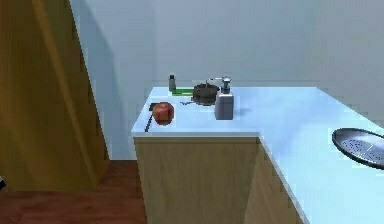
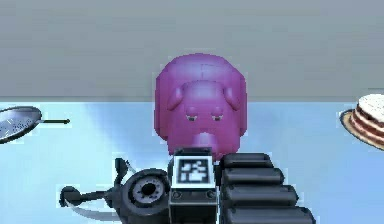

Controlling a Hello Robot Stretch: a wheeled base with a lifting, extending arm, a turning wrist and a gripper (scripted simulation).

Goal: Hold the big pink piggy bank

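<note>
The big pink piggy bank [image 2: 201, 102] stands on the pale blue countertop [image 2: 300, 150] in the middle of the arm side view, facing the camera. Just in front of it is the arm's end with a white marked square [image 2: 193, 171]. The gripper [image 2: 78, 195] reaches left from its dark round body [image 2: 148, 192], thin fingers low over the counter. The pig stands close behind the wrist, but the gripper holds nothing.
A dark pan [image 2: 16, 122] lies at the arm side view's left, a cake on a plate [image 2: 369, 118] at its right. In the forward view the L-shaped counter [image 1: 290, 125] carries a red apple [image 1: 163, 112], a soap dispenser [image 1: 225, 100] and a dark bowl [image 1: 205, 93]. A wooden door [image 1: 45, 90] stands left.
</note>
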